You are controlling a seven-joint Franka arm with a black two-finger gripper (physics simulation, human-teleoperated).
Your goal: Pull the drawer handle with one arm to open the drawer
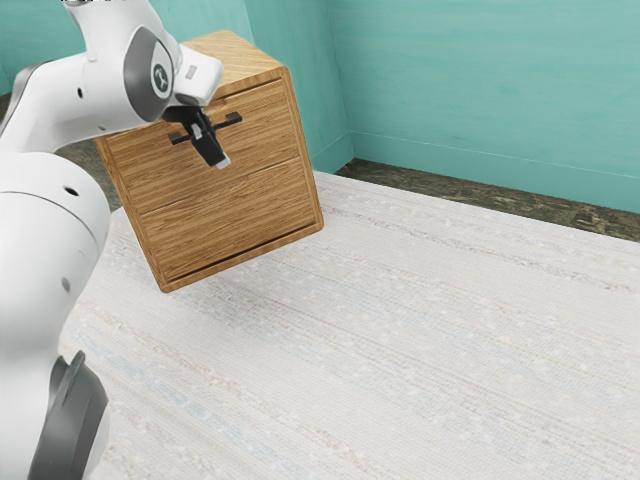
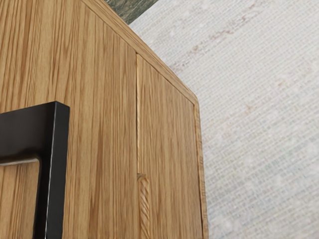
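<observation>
At upper left our gripper (image 1: pixel 218 157) sits at the drawer handle (image 1: pixel 233 119), and we cannot tell its grip. We judge clamping, then pulling, comes next.

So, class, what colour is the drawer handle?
Black; the drawer handle shows best in the wrist view.

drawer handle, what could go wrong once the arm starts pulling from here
1. The handle is a thin bar; if the tool has no firm hold, it could slip off.
2. The cabinet seems to stand free on the pale mat; a pull might drag it along instead of sliding out the flush upper drawer.
</observation>
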